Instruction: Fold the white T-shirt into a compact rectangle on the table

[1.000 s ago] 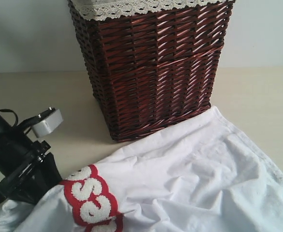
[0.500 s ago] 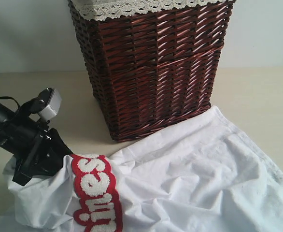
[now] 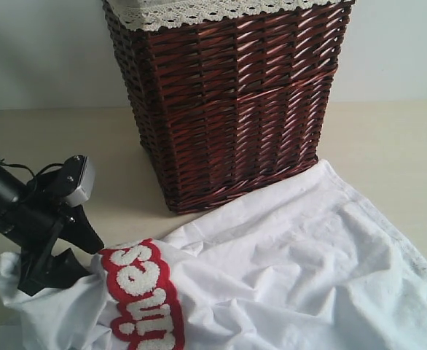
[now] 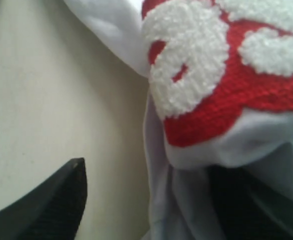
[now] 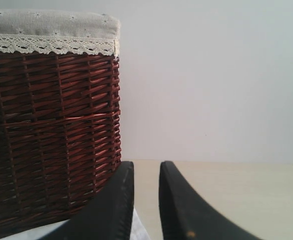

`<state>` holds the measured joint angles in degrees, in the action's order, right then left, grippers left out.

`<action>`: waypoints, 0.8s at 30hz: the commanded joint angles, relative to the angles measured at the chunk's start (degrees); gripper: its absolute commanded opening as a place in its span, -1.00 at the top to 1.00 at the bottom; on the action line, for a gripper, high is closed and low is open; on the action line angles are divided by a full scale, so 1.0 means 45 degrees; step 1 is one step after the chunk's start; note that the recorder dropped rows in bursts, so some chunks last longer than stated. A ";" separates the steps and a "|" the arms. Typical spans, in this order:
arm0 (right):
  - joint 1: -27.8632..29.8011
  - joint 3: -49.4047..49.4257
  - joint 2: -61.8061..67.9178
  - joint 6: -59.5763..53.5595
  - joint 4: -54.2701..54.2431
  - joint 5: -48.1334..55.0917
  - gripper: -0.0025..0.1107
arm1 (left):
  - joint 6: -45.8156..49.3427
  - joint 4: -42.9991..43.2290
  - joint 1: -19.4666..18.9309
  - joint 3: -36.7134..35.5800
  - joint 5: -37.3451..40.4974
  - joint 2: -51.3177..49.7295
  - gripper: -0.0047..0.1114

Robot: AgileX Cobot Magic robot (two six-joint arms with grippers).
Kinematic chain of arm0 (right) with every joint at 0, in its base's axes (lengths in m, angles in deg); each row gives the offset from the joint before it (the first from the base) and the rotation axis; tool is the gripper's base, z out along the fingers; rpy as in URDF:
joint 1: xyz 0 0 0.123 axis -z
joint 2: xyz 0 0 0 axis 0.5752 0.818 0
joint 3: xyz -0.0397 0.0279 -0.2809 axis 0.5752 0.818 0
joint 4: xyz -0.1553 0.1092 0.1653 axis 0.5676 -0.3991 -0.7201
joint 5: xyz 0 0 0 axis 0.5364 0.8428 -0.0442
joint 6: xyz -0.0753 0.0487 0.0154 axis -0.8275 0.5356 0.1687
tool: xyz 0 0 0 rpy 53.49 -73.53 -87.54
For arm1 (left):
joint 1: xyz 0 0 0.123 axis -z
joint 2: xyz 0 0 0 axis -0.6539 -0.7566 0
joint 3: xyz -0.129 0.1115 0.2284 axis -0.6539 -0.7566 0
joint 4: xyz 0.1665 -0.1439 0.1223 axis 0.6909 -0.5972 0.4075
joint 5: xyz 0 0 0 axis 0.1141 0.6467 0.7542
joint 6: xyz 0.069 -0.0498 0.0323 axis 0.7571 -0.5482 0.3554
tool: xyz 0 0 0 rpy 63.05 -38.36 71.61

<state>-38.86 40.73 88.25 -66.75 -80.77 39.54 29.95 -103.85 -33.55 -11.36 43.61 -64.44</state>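
Note:
The white T-shirt (image 3: 294, 262) lies crumpled on the table (image 3: 388, 138) in front of the basket, its red band of fuzzy white lettering (image 3: 144, 288) turned up at the lower left. My left gripper (image 3: 79, 257) sits at that bunched corner with its jaws spread open. In the left wrist view the lettering (image 4: 196, 75) fills the upper right of the frame; cloth drapes over one finger, and the other fingertip (image 4: 71, 185) is bare over the table. My right gripper (image 5: 146, 166) is out of the exterior view. Its fingers stand a narrow gap apart with nothing between the tips, and a bit of white cloth shows below them.
A tall dark red-brown wicker basket (image 3: 228, 102) with a white lace trim stands at the back centre, close behind the shirt. The right wrist view shows it (image 5: 46, 125) beside the right fingers. A pale wall runs behind the table.
My left gripper lowered the lettered corner and carried it a little back. Its jaws have now spread apart, and the cloth has sagged onto the table around the lower finger.

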 commanded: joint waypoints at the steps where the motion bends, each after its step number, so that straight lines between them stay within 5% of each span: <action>1: -0.0020 0.0052 -0.0060 0.0022 0.0004 0.0011 0.60 | 0.0099 0.0276 0.0023 0.0038 0.0013 -0.0334 -0.24; 5: -0.0020 0.0052 -0.0060 0.0022 0.0004 0.0011 0.60 | 0.0099 0.0308 0.0023 0.0038 0.0013 -0.0472 0.02; 12: -0.0020 0.0052 -0.0060 0.0022 0.0004 0.0011 0.60 | 0.0122 0.0326 0.0023 0.0038 -0.0146 -0.0472 0.92; 24: -0.0020 0.0052 -0.0060 0.0022 0.0004 0.0011 0.60 | 0.0419 -0.3081 0.0023 0.0356 -0.5065 0.0497 0.92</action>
<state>-38.86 40.73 88.25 -66.75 -80.77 39.54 31.64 -112.34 -33.55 -10.34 24.48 -63.45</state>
